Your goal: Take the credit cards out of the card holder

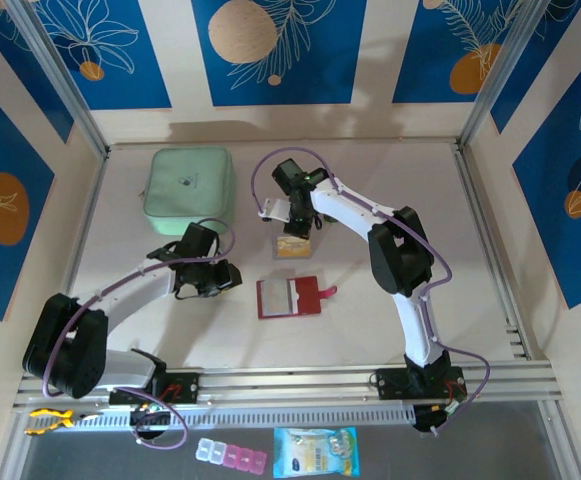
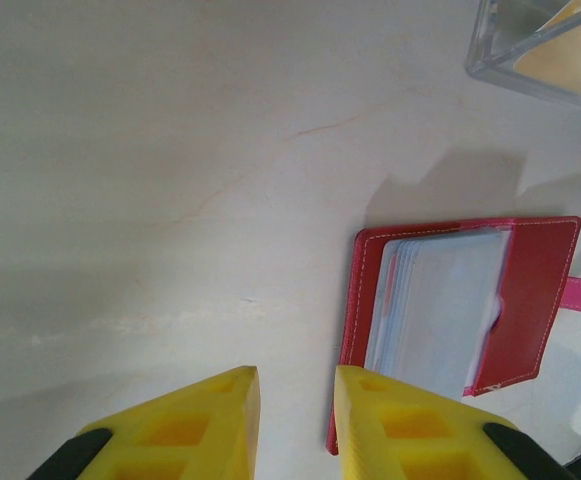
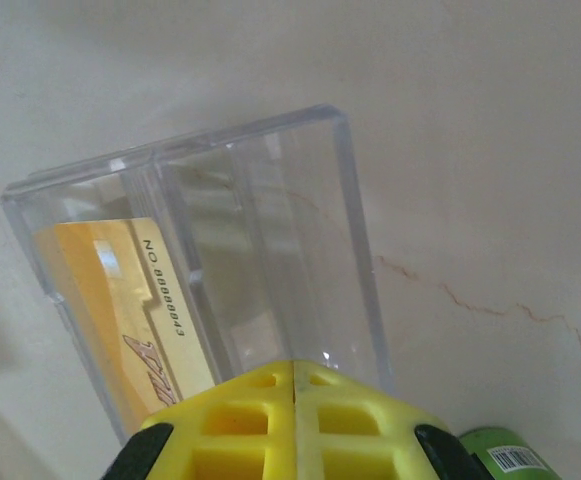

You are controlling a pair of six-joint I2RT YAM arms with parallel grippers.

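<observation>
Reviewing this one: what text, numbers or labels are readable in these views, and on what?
"NO 8888843", last digits unsure: tan-yellow rectangular card in the clear plastic tray.
Large dark script lower on that card: cut off, unreadable.
Barcode on the green item: digits too small.
Logo on the mint-green fabric pouch: too small.
Print on the blue-and-yellow packet: blurred.

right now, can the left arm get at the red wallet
Probably yes: the wallet lies open and flat close beside the left end effector, with nothing on top of it.
</observation>
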